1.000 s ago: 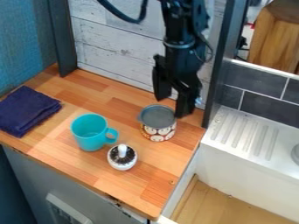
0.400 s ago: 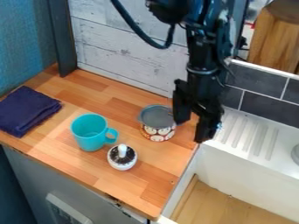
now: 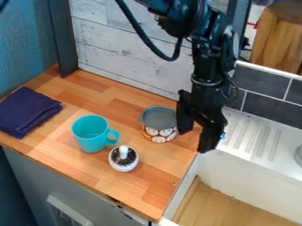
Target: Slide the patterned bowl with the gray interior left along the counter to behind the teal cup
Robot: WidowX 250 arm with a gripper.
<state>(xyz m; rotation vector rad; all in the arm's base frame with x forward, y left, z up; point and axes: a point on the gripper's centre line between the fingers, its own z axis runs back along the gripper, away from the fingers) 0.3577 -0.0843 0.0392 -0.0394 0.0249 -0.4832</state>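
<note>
With 12 at the top of the view and the clock centred on the tin, you have one patterned tin (image 3: pixel 159 134) upright on the wooden counter (image 3: pixel 156 177), with one round grey top (image 3: pixel 159 117) over its mouth. The tin lies just beside your gripper (image 3: pixel 193 137), to the left of its fingers (image 3: pixel 185 119). The nearer finger is at about 3 o'clock, the farther one out toward 4. Your fingers stand well apart, and the tin is outside the gap between them. You can't tell whether the nearer finger touches the grey top or only overlaps it in the view.

At 7 o'clock, near the tin, you have one small white pot (image 3: pixel 122 166) with a dark, speckled top and one white knob. One turquoise mug (image 3: pixel 89 137) stands upright just below 9 o'clock, its single handle turned toward the tin. Farther out, slightly above 9, lies one folded navy cloth (image 3: pixel 26 111).

Your white sink (image 3: pixel 251 164), with its ribbed ledge, is between 3 and 4 o'clock. Pale wooden boards (image 3: pixel 121 53) rise behind the counter toward 11.
</note>
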